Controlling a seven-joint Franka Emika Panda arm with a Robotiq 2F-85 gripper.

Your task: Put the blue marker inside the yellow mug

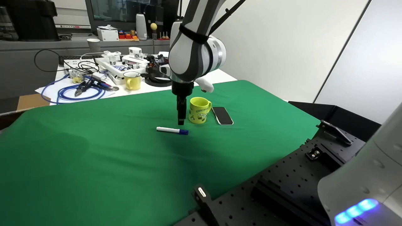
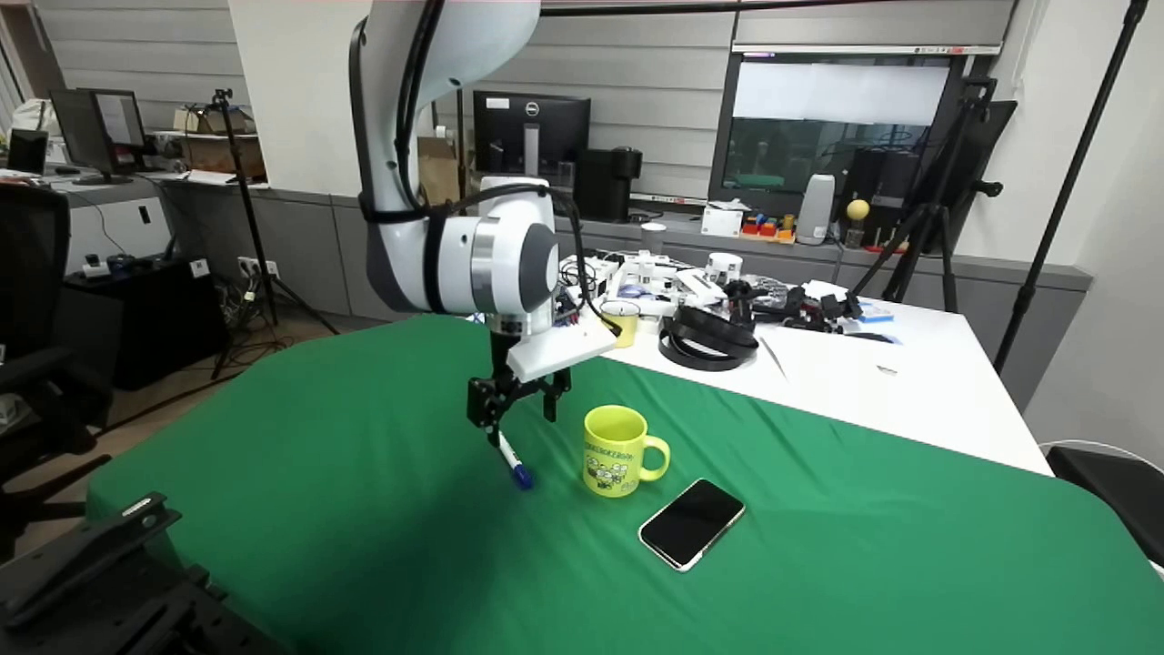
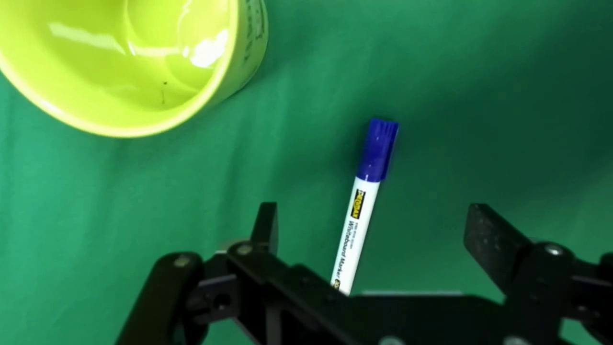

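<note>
The blue marker (image 1: 169,129) has a white barrel and a blue cap and lies flat on the green cloth. It also shows in an exterior view (image 2: 515,462) and the wrist view (image 3: 356,223), where its rear end is hidden behind the gripper. The yellow mug (image 1: 198,113) stands upright beside the marker, near its capped end. It shows in an exterior view (image 2: 611,459) and at the upper left of the wrist view (image 3: 253,45). Its visible inside is empty. My gripper (image 3: 372,211) is open above the marker, with the barrel between its fingers and nearer one finger. It also shows in both exterior views (image 1: 181,121) (image 2: 521,426).
A dark phone (image 2: 691,524) lies flat beside the mug, near its handle. A white table (image 2: 846,391) behind the green cloth (image 1: 103,150) holds a paler yellow mug (image 1: 133,83), cables and tools. A black perforated base plate (image 1: 282,185) borders the cloth.
</note>
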